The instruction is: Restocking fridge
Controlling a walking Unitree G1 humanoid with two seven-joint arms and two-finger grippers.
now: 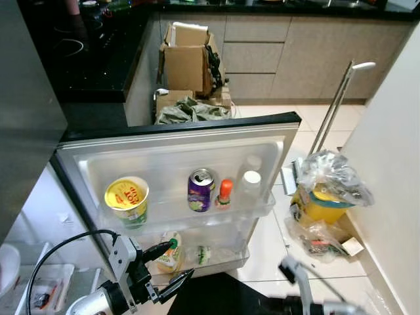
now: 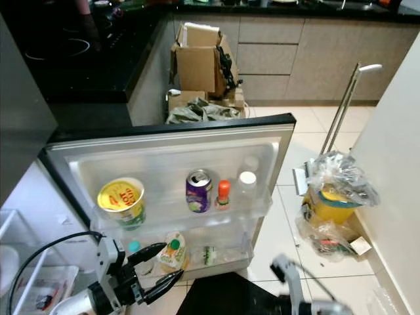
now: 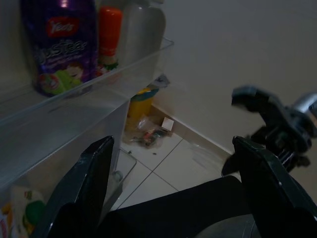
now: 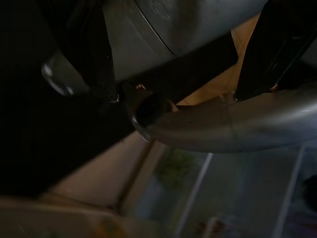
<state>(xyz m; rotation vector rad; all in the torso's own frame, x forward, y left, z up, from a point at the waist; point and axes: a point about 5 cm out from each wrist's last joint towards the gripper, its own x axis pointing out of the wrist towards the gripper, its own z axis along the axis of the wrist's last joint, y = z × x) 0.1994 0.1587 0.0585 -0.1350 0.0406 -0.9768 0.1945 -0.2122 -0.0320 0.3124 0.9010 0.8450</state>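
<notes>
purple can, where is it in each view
Left eye: purple can on the upper door shelf, mid-frame.
Right eye: same shelf, centre.
Left wrist: top left.
Right wrist: cannot make it out.
Shared landmark: orange-capped bottle beside it.

The purple can on the fridge door's upper shelf carries a red "Yeo's" logo near its top, with a larger pale word beneath it too blurred to read. The yellow cup beside it has red lettering on its lid, illegible here.
</notes>
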